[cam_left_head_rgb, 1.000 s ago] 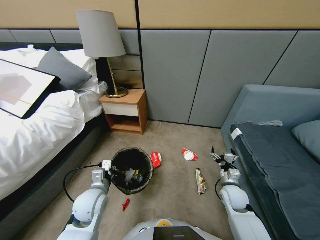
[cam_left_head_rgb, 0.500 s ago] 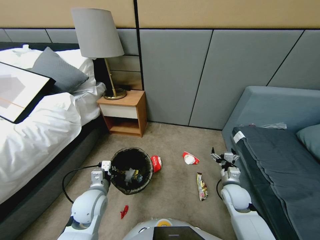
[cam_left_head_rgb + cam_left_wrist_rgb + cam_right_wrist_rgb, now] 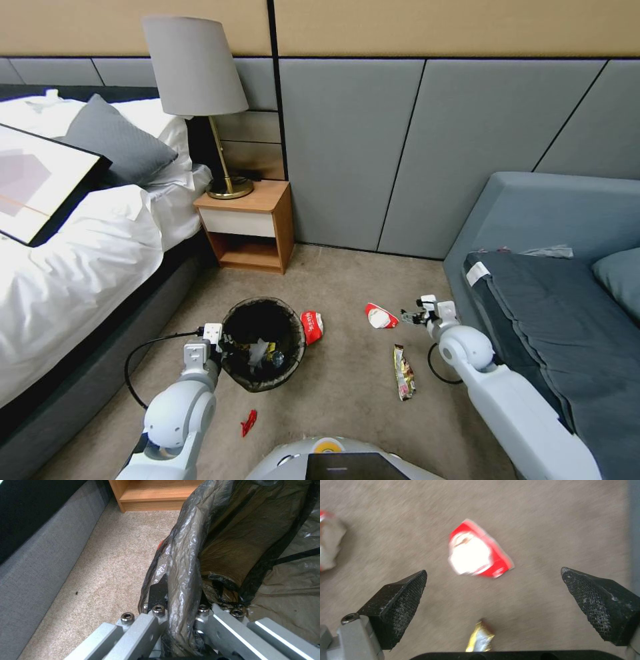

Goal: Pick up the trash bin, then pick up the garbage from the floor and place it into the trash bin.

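The trash bin (image 3: 262, 343) is held up off the carpet with a black liner over its rim and some litter inside. My left gripper (image 3: 217, 340) is shut on the bin's rim; in the left wrist view its fingers (image 3: 158, 592) pinch the liner-covered rim (image 3: 183, 562). My right gripper (image 3: 412, 317) hangs open just right of a red-and-white packet (image 3: 380, 317). In the right wrist view that packet (image 3: 476, 555) lies on the floor beyond the spread fingertips (image 3: 400, 597). More garbage: a red packet (image 3: 311, 326) beside the bin, a yellow-and-dark wrapper (image 3: 402, 372) and a red scrap (image 3: 249, 422).
A bed (image 3: 73, 267) runs along the left. A wooden nightstand (image 3: 250, 227) with a lamp (image 3: 197, 73) stands by the wall. A grey sofa (image 3: 553, 300) lies close to the right arm. Open carpet (image 3: 347, 280) stretches between them.
My right arm has swung left and lower, bringing its open gripper beside the red-and-white packet. The left gripper stays on the bin rim. The head camera shifted slightly.
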Available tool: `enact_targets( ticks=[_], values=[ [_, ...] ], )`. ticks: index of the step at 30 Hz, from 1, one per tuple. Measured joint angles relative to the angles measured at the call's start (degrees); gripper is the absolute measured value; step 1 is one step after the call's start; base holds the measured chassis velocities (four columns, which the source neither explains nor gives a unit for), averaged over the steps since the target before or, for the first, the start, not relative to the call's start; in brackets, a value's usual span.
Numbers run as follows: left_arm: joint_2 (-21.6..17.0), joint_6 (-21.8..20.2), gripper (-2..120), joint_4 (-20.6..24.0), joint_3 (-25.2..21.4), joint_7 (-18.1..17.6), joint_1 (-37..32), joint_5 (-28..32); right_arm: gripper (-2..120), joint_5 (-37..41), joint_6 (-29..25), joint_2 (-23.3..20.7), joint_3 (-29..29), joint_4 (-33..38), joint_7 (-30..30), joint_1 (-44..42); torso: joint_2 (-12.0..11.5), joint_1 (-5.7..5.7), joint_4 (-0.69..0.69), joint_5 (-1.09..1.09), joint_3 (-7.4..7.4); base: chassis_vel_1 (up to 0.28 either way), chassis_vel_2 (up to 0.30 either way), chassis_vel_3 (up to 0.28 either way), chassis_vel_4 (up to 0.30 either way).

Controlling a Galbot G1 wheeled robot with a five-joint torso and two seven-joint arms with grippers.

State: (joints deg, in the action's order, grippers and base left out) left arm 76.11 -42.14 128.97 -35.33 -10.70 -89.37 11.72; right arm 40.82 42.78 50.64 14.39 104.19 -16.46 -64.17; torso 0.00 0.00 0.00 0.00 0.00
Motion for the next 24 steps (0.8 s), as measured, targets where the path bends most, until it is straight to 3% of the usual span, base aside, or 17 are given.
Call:
enact_targets(
  ticks=[13,24],
  values=[
    [0.3,0.0,0,-0.5,0.0,0.1,0.0,-0.4,100,5.3,-0.4,1.6,-9.2,-9.2,0.6,5.5,0.0,0.0,0.01,-0.01,0.0,0.0,0.0,0.0,0.0],
    [0.4,0.0,0,-1.3,-0.1,0.1,0.2,-0.5,100,1.9,-0.5,3.9,-10.0,-15.1,1.5,4.3,0.0,0.0,0.0,0.0,0.0,0.0,0.0,0.0,0.0]
  ],
)
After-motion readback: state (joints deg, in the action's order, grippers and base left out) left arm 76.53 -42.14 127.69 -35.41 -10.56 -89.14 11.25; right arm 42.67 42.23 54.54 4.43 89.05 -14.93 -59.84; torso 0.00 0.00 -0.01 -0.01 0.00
